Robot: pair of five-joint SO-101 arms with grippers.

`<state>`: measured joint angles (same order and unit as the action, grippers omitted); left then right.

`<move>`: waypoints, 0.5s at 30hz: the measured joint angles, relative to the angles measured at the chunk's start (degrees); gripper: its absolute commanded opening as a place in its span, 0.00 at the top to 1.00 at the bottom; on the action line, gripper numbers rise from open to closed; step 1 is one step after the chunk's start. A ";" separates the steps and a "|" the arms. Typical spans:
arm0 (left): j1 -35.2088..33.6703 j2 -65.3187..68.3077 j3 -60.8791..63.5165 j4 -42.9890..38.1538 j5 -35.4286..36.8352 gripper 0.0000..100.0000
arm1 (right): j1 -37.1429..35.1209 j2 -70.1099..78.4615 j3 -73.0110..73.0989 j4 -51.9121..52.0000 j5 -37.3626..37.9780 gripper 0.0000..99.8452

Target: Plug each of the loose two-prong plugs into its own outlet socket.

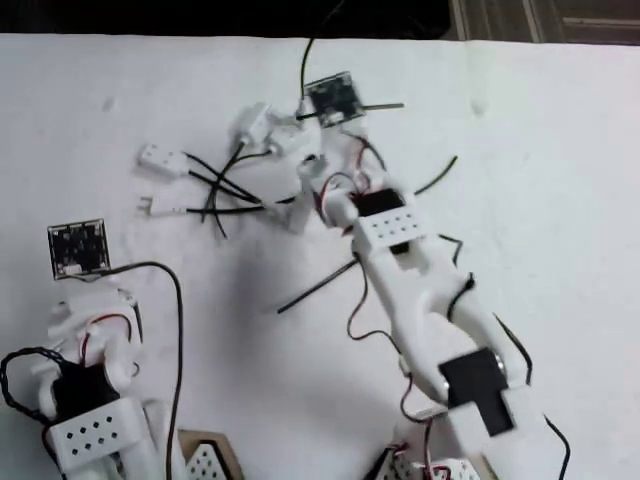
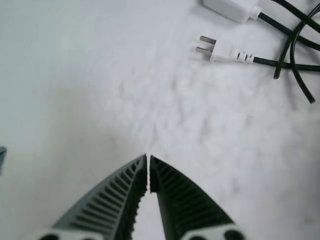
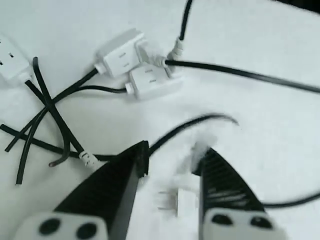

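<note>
My right gripper (image 3: 175,155) is open and low over the table, with a small white two-prong plug (image 3: 179,201) lying between its fingers, prongs pointing sideways. Beyond it lie two white outlet sockets (image 3: 120,56) (image 3: 152,81) side by side, and a third socket (image 3: 9,56) sits farther off. In the high view the right gripper (image 1: 306,196) is mid-table, close to the socket pair (image 1: 270,132). My left gripper (image 2: 148,161) is shut on nothing over bare table. Ahead of it lies another loose plug (image 2: 220,50) (image 1: 150,208), near the single socket (image 2: 231,8) (image 1: 162,158).
Black cables (image 1: 215,190) tangle between the sockets and the plugs, and loose black cable ends (image 1: 318,283) stick out beside the right arm. Square camera circuit boards (image 1: 78,248) (image 1: 333,97) show on each arm. The table's far edge (image 1: 200,38) runs along the back.
</note>
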<state>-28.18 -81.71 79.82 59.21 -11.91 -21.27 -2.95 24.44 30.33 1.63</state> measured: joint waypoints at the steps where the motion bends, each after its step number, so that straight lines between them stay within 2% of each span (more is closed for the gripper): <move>1: 0.00 0.00 0.00 0.00 -0.70 0.96 | 0.09 -0.88 0.00 2.46 -1.32 0.89; 5: 0.00 0.00 0.18 0.00 -2.20 0.96 | 1.23 -1.93 0.00 10.29 -9.41 0.89; 10: 0.00 0.00 0.18 0.00 -2.29 0.96 | 2.90 -2.02 0.00 14.24 -19.87 0.88; 15: 0.00 0.00 0.18 0.00 -2.29 0.96 | 5.27 -2.02 0.00 14.95 -24.44 0.81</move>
<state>-28.18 -81.71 80.00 59.21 -14.20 -16.00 -4.97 24.44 45.27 -22.81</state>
